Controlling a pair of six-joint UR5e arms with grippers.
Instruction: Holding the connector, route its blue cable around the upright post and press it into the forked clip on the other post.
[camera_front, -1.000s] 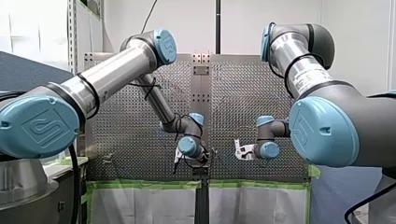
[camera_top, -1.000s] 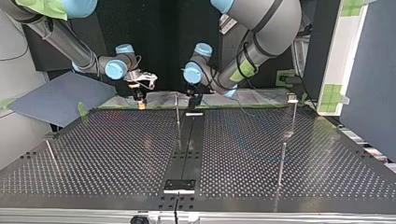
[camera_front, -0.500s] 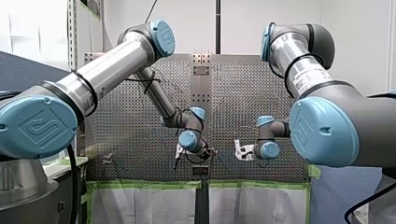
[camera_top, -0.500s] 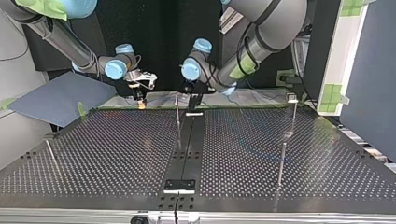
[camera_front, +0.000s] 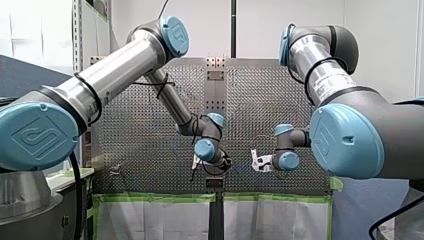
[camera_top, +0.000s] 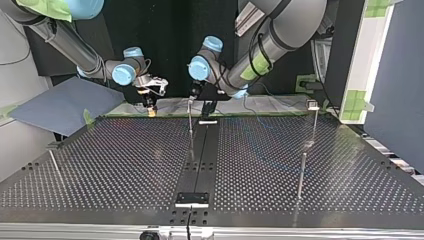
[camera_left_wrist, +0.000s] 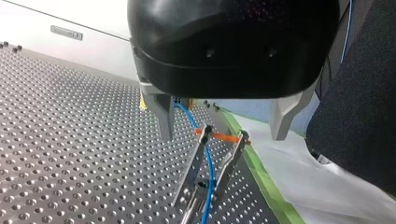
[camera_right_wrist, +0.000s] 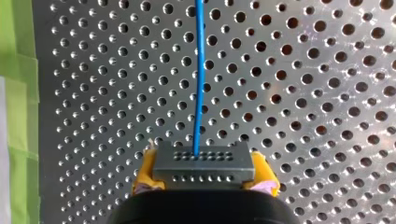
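In the right wrist view my right gripper (camera_right_wrist: 204, 175) is shut, its yellow pads on a grey connector (camera_right_wrist: 203, 164). The blue cable (camera_right_wrist: 200, 70) runs straight away from the connector over the perforated plate. In the left wrist view my left gripper (camera_left_wrist: 222, 126) stands open, its metal fingers (camera_left_wrist: 161, 116) wide apart just above a forked clip (camera_left_wrist: 194, 163). An orange crossbar (camera_left_wrist: 219, 136) spans the prong tips, and the blue cable (camera_left_wrist: 208, 163) passes between the prongs. In the top view my left gripper (camera_top: 206, 106) hangs beside the thin clip post (camera_top: 190, 117), and my right gripper (camera_top: 150, 104) is further left.
More thin upright posts (camera_top: 314, 120) (camera_top: 301, 175) (camera_top: 52, 162) stand on the perforated table (camera_top: 125, 165). A black strip (camera_top: 200, 160) runs down its middle. Green tape (camera_left_wrist: 261, 177) lines the table edge by the clip, and a grey-blue board (camera_top: 60, 105) lies at the top view's left.
My left arm's wrist has swung toward the top view's left and risen a little, bringing its gripper nearer the clip post. My right arm and the connector have not moved.
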